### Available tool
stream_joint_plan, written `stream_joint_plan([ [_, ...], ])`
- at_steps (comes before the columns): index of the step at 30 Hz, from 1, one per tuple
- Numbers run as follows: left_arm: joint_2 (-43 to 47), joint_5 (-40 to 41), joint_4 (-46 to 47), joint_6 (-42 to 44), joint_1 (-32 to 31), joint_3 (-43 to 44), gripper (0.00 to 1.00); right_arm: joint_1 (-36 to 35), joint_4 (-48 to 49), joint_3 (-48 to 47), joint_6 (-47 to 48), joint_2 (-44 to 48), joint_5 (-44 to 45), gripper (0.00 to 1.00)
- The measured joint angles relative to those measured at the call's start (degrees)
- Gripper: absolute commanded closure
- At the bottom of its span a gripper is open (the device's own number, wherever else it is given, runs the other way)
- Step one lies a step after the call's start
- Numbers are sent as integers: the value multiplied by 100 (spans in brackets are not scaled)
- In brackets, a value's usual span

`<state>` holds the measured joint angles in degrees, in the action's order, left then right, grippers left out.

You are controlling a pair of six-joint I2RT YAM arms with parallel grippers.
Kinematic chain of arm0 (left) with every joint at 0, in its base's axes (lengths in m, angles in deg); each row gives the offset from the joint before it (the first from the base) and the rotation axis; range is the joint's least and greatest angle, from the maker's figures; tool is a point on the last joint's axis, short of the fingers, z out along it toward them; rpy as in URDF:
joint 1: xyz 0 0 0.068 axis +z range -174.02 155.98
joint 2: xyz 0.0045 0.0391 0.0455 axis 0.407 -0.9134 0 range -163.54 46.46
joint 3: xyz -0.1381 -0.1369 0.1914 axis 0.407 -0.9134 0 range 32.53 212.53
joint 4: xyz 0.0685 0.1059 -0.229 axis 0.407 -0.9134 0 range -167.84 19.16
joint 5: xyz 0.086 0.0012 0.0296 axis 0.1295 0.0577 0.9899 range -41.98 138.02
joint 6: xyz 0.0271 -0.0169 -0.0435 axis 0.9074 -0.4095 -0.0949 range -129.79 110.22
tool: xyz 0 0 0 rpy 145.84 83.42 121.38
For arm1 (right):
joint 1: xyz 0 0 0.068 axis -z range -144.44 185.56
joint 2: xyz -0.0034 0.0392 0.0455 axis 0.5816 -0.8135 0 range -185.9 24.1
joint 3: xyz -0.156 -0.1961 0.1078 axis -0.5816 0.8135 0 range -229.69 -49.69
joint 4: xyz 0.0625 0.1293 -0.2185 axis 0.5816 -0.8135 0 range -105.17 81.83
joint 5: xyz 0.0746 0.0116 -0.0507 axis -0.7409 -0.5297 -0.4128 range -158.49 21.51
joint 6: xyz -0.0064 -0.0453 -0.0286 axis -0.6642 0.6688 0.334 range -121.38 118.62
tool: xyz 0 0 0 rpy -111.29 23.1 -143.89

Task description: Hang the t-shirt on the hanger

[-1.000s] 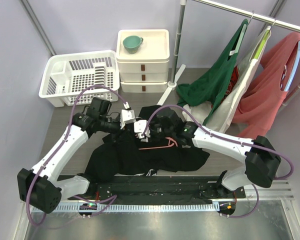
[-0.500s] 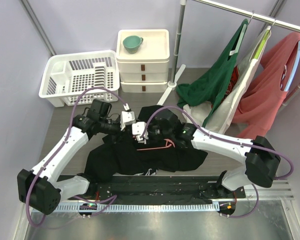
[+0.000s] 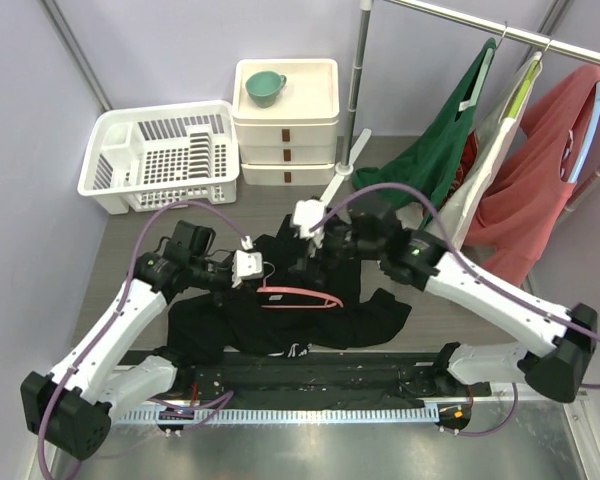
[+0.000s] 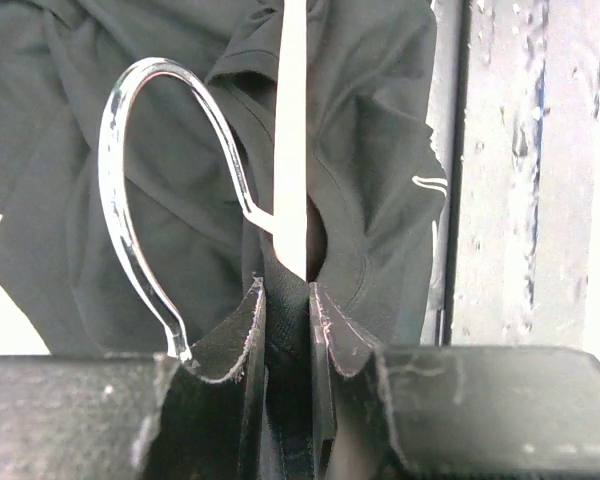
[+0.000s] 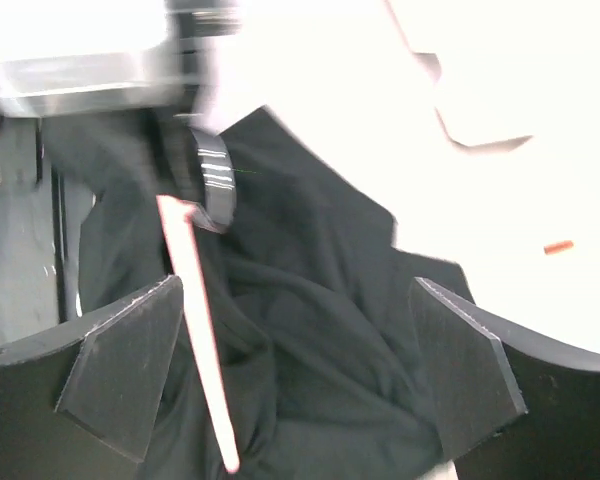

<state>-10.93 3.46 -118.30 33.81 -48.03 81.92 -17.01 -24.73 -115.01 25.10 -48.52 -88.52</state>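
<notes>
Threading stage: hanger (image 3: 300,293) is pinched by left end effector (image 4: 287,290) atop t-shirt (image 3: 280,325); right end effector (image 5: 295,300) spread empty, collar probably to be grabbed next.

I see a lab test cell: bare lilac walls (image 3: 170,40), with a clothes rail (image 3: 460,18), dish rack (image 3: 160,155) and drawer unit (image 3: 285,140).

Your left arm (image 3: 115,325) and right arm (image 3: 490,300) are white shells with black joints, and a looping purple cable (image 3: 185,183) trails from each. The left end effector (image 4: 285,300) has black fingers (image 4: 235,335) with scuffed, greyish edges. The right end effector (image 5: 295,370) has broad, flat black wedges.
</notes>
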Motion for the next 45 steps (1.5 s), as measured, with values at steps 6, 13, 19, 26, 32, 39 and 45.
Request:
stream_joint_plan([
  [6,369,-33,-140,490,-13,-61,100,887,-632,-310,-1248,485,0,0],
  [13,455,-37,-227,699,-120,-61,100,1130,-1169,28,-2026,-289,-4,3],
  [19,481,81,-256,713,-299,-61,100,979,-1360,155,-2212,-813,-90,5],
  [26,619,212,-269,474,-380,-68,100,538,-1379,146,-2179,-1294,-59,14],
  [32,654,269,-293,256,-404,-70,100,481,-1290,136,-2100,-1757,153,26],
  [39,730,472,-188,-227,-404,-70,100,468,-1272,28,-2055,-2190,393,49],
  [45,1276,581,-160,-614,-398,-94,100,767,-1556,273,-1823,-1923,483,79],
])
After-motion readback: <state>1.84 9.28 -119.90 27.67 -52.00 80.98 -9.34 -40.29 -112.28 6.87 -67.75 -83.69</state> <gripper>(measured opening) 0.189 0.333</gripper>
